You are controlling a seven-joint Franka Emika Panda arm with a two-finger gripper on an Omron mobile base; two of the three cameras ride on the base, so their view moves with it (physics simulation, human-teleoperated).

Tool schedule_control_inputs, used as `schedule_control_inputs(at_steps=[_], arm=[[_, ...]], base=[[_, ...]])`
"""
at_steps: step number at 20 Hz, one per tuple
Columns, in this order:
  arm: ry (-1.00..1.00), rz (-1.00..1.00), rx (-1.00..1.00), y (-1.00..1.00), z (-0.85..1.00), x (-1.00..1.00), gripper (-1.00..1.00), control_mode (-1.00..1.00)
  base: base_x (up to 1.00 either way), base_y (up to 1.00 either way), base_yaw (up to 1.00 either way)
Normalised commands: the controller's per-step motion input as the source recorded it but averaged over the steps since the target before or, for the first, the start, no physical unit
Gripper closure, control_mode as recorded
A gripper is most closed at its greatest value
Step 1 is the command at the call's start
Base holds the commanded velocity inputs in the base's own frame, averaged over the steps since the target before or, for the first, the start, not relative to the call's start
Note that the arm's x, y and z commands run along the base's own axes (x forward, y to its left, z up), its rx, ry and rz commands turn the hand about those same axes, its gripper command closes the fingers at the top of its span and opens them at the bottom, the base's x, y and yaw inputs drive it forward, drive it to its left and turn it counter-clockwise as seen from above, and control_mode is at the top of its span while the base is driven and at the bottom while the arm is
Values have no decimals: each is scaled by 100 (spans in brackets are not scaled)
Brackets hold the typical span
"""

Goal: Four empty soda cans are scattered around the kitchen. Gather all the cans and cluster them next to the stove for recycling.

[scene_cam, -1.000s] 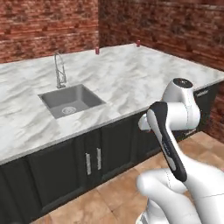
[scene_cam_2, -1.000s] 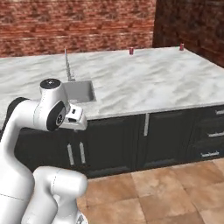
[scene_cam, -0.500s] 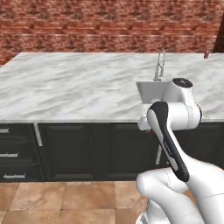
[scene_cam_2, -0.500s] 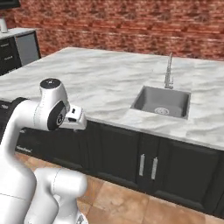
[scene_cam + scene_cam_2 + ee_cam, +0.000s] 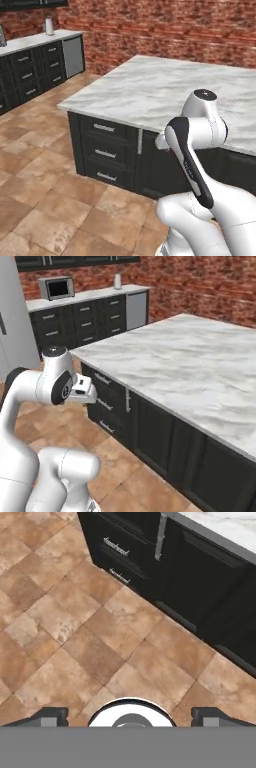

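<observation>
Gripper [image 5: 130, 717] points down at the brown tiled floor [image 5: 75, 637], jaws spread wide with nothing between them; the two dark fingertips [image 5: 50, 716] sit far apart at the hand view's bottom edge. No red can or black cooktop can be made out from any camera. Hand view catches the black drawer fronts with silver handles [image 5: 116, 547] of the island close up. Both base views show the white marble island countertop [image 5: 165, 90]. Right base view adds a grey microwave [image 5: 57, 288] on the far counter and a small white canister [image 5: 118, 281]; left base view has the canister too.
</observation>
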Motion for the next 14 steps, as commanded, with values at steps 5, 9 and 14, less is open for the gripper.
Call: schedule_control_inputs(at_steps=[5, 9, 14], arm=[[0, 0, 0, 0, 0, 0, -100, 100], [0, 0, 0, 0, 0, 0, -100, 100], [0, 0, 0, 0, 0, 0, -100, 100]], base=[[95, 12, 65], [100, 34, 54], [100, 75, 44]])
